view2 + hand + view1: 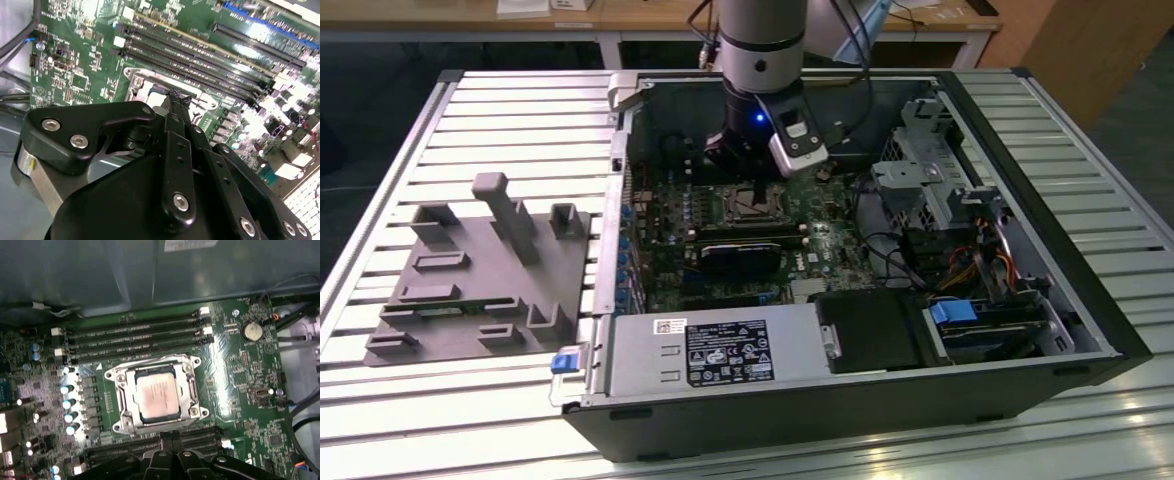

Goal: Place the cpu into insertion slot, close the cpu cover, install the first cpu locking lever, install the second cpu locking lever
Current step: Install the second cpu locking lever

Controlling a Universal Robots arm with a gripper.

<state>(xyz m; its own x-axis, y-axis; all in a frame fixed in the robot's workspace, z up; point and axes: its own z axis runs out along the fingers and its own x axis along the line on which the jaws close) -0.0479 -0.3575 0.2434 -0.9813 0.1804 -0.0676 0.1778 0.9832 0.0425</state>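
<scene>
The black-walled open computer case point(854, 410) stands well apart from the fingers point(172, 130) on every side, leaving open room above them. The flat green motherboard point(235, 390) lies beneath. Long black memory slots point(135, 337) run in raised rows beyond the socket, and another row lies right under the fingertips: edges to keep off. Just ahead of the tips, the thin silvery square-framed metal cpu cover point(121, 395) lies down over the small square black-rimmed insertion slot point(750, 203). The small flat silver-grey square cpu point(157, 397) shows through its window, seated. The black gripper point(170, 439) hangs low, its fingers pressed together on nothing. I judge the lever steps to be in hand, though I cannot tell whether the locking levers are hooked. That work calls for a short, firm push close beside the frame.
</scene>
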